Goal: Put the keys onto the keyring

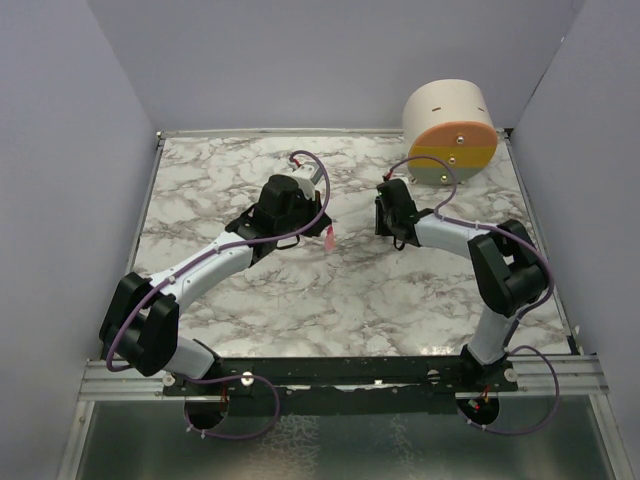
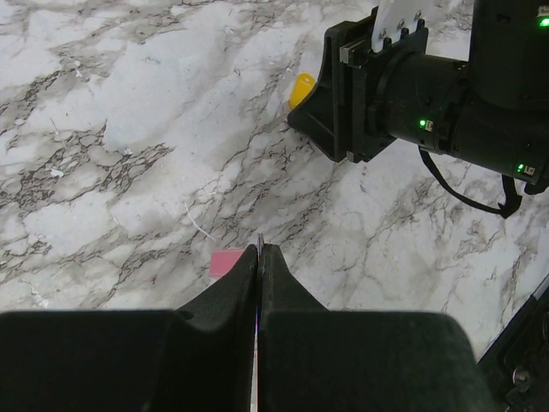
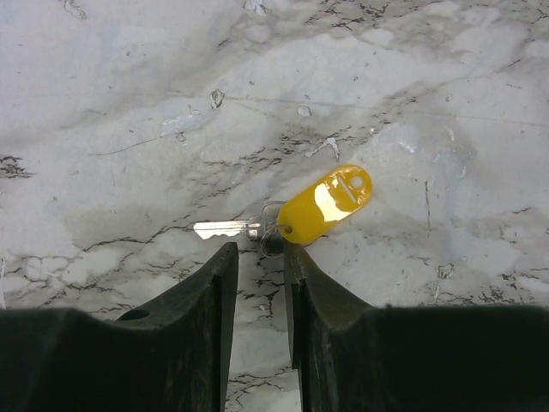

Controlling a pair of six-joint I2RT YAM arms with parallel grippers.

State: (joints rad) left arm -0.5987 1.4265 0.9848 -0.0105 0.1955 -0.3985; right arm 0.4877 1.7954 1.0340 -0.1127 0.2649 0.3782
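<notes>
The yellow-headed key (image 3: 326,205) lies flat on the marble, its silver blade (image 3: 221,229) pointing left and a small wire ring (image 3: 273,233) at the joint. My right gripper (image 3: 260,253) stands open just short of that ring, jaws narrowly apart with nothing between them. From the left wrist the same yellow key (image 2: 302,88) peeks out beside the right gripper (image 2: 343,94). My left gripper (image 2: 260,247) is shut on a thin metal sliver, and the pink key (image 2: 227,262) shows beside its left finger. Whether that sliver is the keyring or the key's blade I cannot tell. From above, the pink key (image 1: 329,239) hangs at the left gripper (image 1: 318,226), left of the right gripper (image 1: 386,215).
A big cream, orange, yellow and grey cylinder (image 1: 451,132) lies at the back right corner. The marble tabletop (image 1: 330,300) is bounded by a metal rim and grey walls. The two grippers are about a hand's width apart at mid table.
</notes>
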